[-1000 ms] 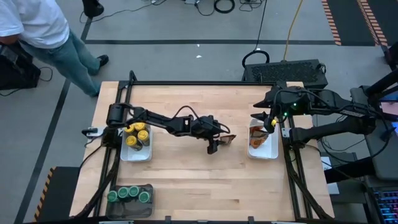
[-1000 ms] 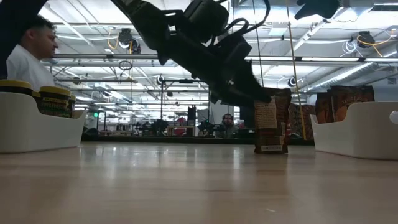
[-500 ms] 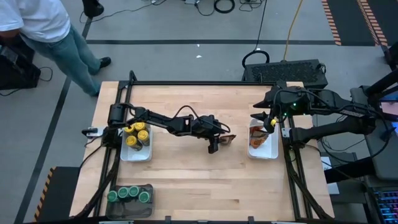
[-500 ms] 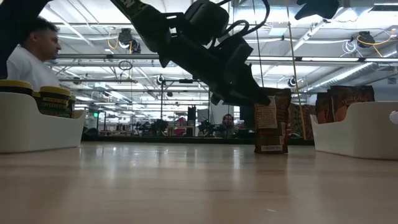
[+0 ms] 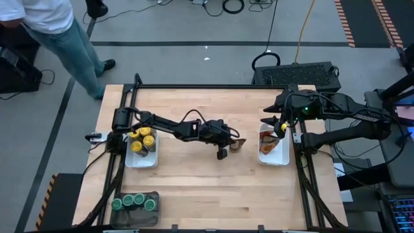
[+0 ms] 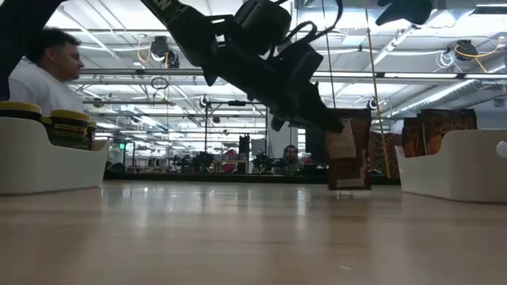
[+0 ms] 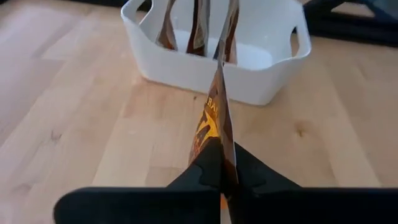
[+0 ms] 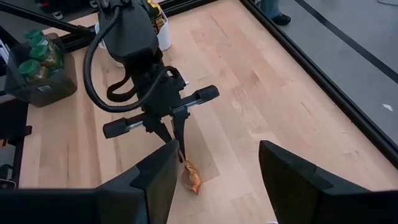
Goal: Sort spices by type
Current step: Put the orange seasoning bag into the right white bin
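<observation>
Left end effector (image 5: 224,148) pinched on top edge of brown-orange packet (image 6: 347,152), lifted clear of mid-counter (image 5: 194,181) for carrying to white tray (image 5: 273,159) of like packets. Right end effector (image 5: 279,127) spread, held above that tray.

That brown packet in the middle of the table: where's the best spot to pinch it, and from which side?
By its top edge, from above. The brown packet is thin and flat and hangs upright, so its upper rim offers two flat faces. The left pincer already has it there, shut on that edge; the right pincer waits open over the white tray.
</observation>
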Controlling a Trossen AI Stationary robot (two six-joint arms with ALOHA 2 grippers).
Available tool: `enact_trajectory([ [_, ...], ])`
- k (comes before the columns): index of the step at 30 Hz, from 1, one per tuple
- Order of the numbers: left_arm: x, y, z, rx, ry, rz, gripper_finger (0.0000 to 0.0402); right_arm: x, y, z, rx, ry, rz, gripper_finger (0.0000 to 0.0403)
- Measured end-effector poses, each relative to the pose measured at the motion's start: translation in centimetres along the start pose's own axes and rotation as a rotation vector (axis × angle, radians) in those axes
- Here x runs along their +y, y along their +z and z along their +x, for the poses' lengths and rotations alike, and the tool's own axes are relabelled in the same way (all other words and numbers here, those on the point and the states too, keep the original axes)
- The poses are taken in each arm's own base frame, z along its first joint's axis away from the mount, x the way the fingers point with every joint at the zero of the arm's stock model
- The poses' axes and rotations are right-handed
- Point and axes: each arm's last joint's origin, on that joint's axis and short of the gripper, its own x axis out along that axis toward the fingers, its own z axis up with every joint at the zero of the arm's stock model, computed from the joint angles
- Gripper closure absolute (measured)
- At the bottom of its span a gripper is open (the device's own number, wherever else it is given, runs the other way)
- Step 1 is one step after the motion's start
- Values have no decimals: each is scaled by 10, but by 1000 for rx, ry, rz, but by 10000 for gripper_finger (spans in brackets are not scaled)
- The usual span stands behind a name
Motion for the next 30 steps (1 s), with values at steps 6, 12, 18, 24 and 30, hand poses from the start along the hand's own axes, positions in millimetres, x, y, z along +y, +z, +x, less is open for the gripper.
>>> enact_trajectory([
  [6, -3, 22, -14, -102, -20, 24, 398, 0, 0, 0, 1, 0, 17, 200],
  [12, -6, 43, -29, -211, -21, 109, 399, 0, -1, 0, 6, -4, 31, 200],
  [18, -11, 70, -33, -310, -30, 183, 400, -1, -3, 0, 32, -17, 42, 200],
  [24, -21, 105, -41, -425, -28, 355, 401, -4, -6, -1, 42, -96, 35, 200],
  [30, -28, 107, -18, -422, -109, 388, 401, -6, -5, -1, 14, -151, 43, 200],
])
